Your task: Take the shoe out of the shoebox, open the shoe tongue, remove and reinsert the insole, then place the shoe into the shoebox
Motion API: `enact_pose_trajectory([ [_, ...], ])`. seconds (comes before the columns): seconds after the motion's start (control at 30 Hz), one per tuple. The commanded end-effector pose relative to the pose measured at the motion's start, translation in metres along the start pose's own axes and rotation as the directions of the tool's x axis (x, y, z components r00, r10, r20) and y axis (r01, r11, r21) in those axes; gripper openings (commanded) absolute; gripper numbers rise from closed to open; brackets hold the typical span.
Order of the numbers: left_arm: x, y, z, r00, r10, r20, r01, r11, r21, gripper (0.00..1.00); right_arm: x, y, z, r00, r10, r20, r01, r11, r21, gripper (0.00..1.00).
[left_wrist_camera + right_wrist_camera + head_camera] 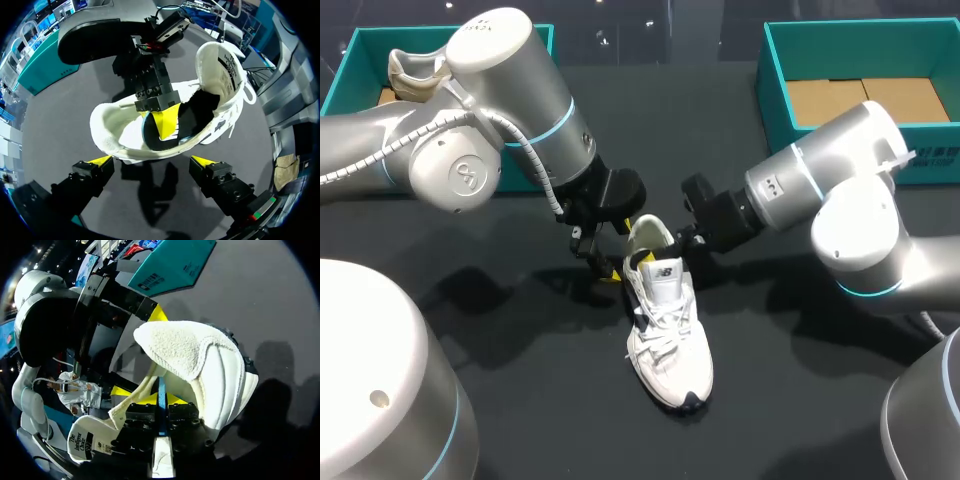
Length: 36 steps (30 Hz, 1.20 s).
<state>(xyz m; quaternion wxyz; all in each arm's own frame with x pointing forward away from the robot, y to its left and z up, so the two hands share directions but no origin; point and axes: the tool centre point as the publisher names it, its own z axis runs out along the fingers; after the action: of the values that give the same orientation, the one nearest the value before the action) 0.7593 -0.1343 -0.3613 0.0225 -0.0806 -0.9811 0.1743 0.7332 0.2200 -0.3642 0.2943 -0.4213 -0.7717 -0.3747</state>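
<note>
A white laced shoe (670, 340) lies on the dark table, heel toward the arms. Its tongue (225, 60) is folded up and forward. My right gripper (682, 243) reaches into the heel opening and is shut on the thin blue edge of the insole (161, 390), which still lies inside the shoe (200, 355). In the left wrist view the right gripper (161, 125) shows pinched inside the shoe (120, 125). My left gripper (603, 262) hangs just left of the heel, open wide (151, 161), with nothing between its fingers.
A teal shoebox (350, 60) at the back left holds another shoe (415, 75). A second teal shoebox (775, 75) at the back right shows only its cardboard floor. Both arms crowd the table's middle.
</note>
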Motion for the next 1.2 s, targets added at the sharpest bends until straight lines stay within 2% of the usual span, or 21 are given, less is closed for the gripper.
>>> enact_pose_trajectory([
  [0.03,0.0,-0.001,0.001,1.0,0.0,0.0,0.0,1.0,-0.002,1.0,0.008,-0.003,-0.006,0.999,-0.027,0.03,0.028,0.999,-0.045,0.1],
  [0.07,0.0,-0.001,0.001,1.0,0.0,0.0,0.0,1.0,-0.002,1.0,0.01,-0.001,-0.008,0.999,-0.039,0.036,0.041,0.998,-0.054,0.26],
  [0.1,0.0,-0.001,0.001,1.0,0.0,0.0,0.0,1.0,-0.002,1.0,0.011,0.001,-0.011,0.998,-0.047,0.042,0.049,0.997,-0.061,0.34],
  [0.2,0.0,-0.001,0.001,1.0,0.0,0.0,0.0,1.0,-0.002,1.0,0.015,0.007,-0.017,0.996,-0.072,0.059,0.077,0.994,-0.077,0.47],
  [0.7,-0.003,0.004,-0.012,1.0,-0.001,0.011,0.001,1.0,0.014,1.0,0.03,0.021,-0.037,0.985,-0.134,0.109,0.145,0.985,-0.097,0.5],
  [0.87,-0.006,0.006,-0.018,1.0,-0.003,0.009,0.003,1.0,0.02,1.0,0.025,0.023,-0.044,0.984,-0.131,0.117,0.143,0.985,-0.098,0.65],
  [1.2,-0.013,0.018,-0.035,1.0,0.007,0.004,-0.007,1.0,0.013,1.0,0.005,0.017,-0.059,0.99,-0.059,0.129,0.071,0.993,-0.089,0.65],
])
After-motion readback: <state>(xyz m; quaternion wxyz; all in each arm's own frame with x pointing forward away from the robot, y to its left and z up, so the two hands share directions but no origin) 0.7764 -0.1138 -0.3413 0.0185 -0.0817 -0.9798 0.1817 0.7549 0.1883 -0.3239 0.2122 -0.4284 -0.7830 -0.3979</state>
